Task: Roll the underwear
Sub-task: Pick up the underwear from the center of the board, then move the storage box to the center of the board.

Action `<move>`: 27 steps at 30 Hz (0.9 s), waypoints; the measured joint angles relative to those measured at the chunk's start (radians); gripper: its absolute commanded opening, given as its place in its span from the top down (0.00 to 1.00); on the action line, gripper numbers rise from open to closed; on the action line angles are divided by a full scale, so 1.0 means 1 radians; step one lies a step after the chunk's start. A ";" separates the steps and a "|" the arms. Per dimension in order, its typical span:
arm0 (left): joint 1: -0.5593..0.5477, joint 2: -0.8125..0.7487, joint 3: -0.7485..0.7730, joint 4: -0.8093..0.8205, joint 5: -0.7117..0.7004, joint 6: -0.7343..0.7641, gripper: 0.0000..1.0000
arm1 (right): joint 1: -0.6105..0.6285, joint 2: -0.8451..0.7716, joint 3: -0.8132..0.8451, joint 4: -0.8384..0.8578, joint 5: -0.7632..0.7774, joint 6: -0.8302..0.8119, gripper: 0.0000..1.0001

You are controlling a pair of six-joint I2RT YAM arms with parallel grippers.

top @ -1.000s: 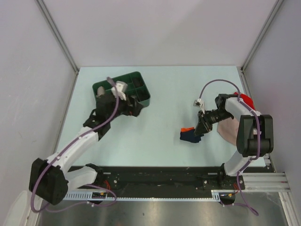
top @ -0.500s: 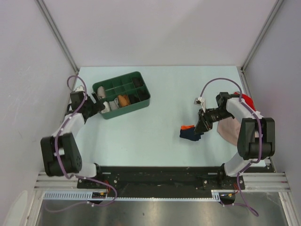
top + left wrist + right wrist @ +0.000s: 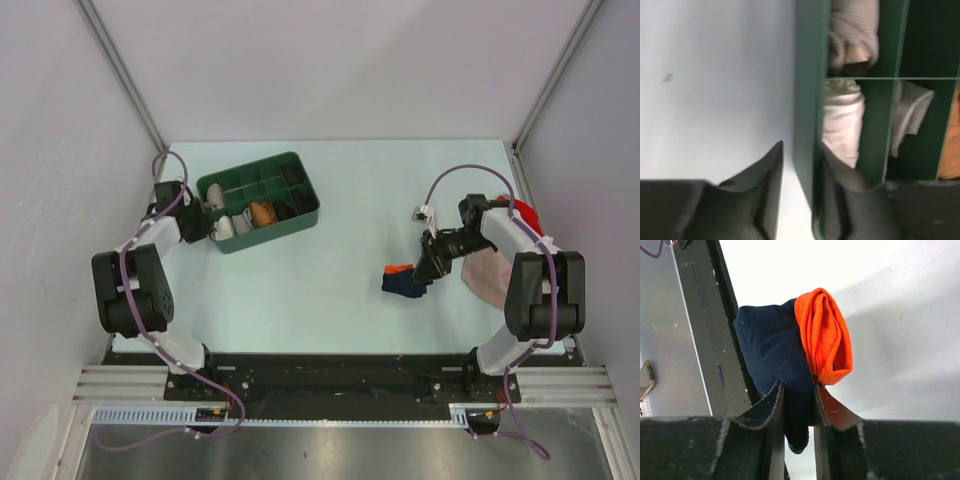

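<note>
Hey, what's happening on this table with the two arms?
The right arm has its jaws closed on the bunched navy-and-orange underwear, toward the table's right side. The left arm has its jaws astride the wall of a green tray holding rolled cloths. Whether they actually grip the wall is unclear.

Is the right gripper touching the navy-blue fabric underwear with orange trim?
Touching. The right wrist view shows the right gripper with both fingers pressed on the navy-blue underwear, fabric pinched between them.
</note>
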 measured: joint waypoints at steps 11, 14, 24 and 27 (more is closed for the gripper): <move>-0.091 -0.037 -0.031 -0.020 -0.105 -0.031 1.00 | 0.069 -0.063 0.000 0.127 0.021 0.150 1.00; -0.142 -0.104 -0.097 -0.033 -0.151 -0.089 0.99 | 0.108 -0.086 0.001 0.212 0.035 0.253 1.00; -0.383 -0.397 -0.338 -0.105 -0.248 -0.317 1.00 | 0.347 -0.142 0.006 0.615 0.210 0.701 1.00; -0.465 -0.445 -0.368 -0.139 -0.300 -0.417 1.00 | 0.475 -0.133 0.035 0.704 0.344 0.818 1.00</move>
